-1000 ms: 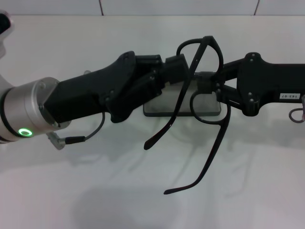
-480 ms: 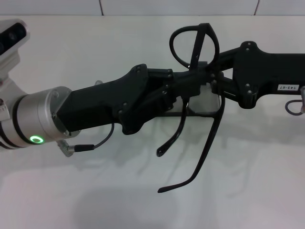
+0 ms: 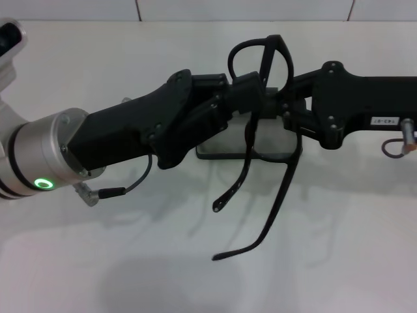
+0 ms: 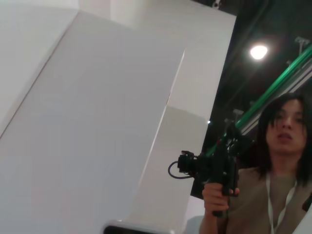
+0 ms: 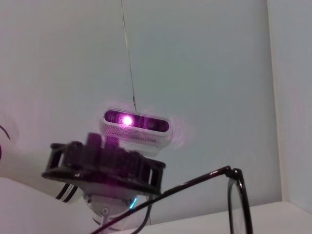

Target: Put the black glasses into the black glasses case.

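Since a moment ago the left gripper [image 3: 257, 98] has drawn back leftward, uncovering the black glasses case [image 3: 215, 149] on the table [image 3: 98, 65]. Only the right gripper [image 3: 283, 104] pinches the black glasses [image 3: 260, 124], held above the case with temples dangling. A bump from the left gripper could twist the frame, or a dangling temple might snag the rim.

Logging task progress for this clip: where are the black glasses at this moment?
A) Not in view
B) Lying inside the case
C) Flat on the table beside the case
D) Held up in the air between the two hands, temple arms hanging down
D: the black glasses are held aloft where the left hand and right hand meet, above the black glasses case on the table.
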